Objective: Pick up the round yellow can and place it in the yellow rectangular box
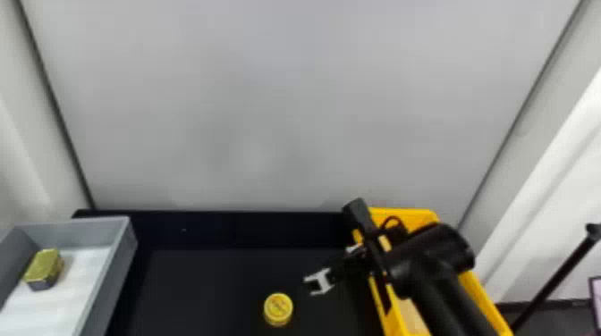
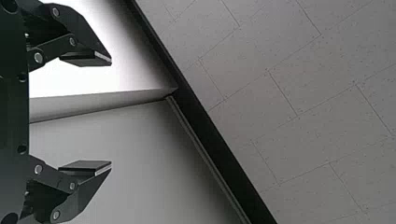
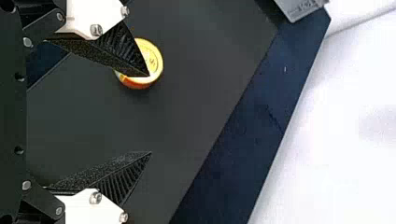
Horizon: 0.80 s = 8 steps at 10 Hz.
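In the head view, we see the dark desk (image 1: 214, 277) running between the gray bin (image 1: 118, 259) on the left and the yellow box (image 1: 480, 295) on the right. Its raised far edge meets the gray wall (image 1: 286, 111). Our round yellow can (image 1: 278, 308) sits upright on the desk, low in the view, well apart from the bin and from the box's near-left side. Dark desk surface surrounds the part of its base we can see. The bin's side wall stands up on the left, with a gold tin (image 1: 44, 268) inside on the white bottom. The box's rim rises on the right, partly hidden under our right arm (image 1: 429, 268).

That arm comes in from the bottom edge, toward the right, and passes above the box. Its wrist angles left across the inner rim, which puts our right gripper (image 1: 333, 268) out over the desk, near the can but apart from it and a little farther from us.

In the right wrist view, the fingers of our right gripper (image 3: 150, 114) stand wide apart. The can lies beyond one of them, partly covered by it, and the desk's raised edge runs at a slant past the fingertips.

In the left wrist view, our left gripper (image 2: 111, 112) has its fingers spread too, facing a speckled, tiled surface (image 2: 299, 102).
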Tool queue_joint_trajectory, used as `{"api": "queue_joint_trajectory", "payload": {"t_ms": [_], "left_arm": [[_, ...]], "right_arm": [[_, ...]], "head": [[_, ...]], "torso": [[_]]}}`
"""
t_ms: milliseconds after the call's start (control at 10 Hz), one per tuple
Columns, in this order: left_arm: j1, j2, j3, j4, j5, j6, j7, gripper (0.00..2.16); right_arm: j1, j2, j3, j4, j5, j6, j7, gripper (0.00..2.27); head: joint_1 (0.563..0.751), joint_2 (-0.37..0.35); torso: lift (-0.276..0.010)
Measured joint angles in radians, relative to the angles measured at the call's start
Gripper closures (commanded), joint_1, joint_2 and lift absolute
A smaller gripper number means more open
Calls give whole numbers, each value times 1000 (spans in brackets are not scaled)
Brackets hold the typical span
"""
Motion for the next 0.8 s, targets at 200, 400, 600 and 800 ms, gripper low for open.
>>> {"api": "queue_joint_trajectory", "payload": {"t_ms": [200,400,600,800], "left_arm": [[0,0,-3,0,0,-4,-1,450],[1,-1,-4,1,0,-6,-3,450],[2,-6,-5,4,0,-12,-4,450],[1,-9,-6,5,0,-15,-4,450]], "right_arm": [[27,45,1,75,-51,-94,-58,214],[60,69,21,104,-80,-152,-96,179],[87,74,43,108,-85,-177,-118,68],[97,73,54,112,-85,-193,-145,68]], "head": [[563,-169],[563,-169],[563,-169],[563,-169]], "torso": [[0],[0],[0],[0]]}}
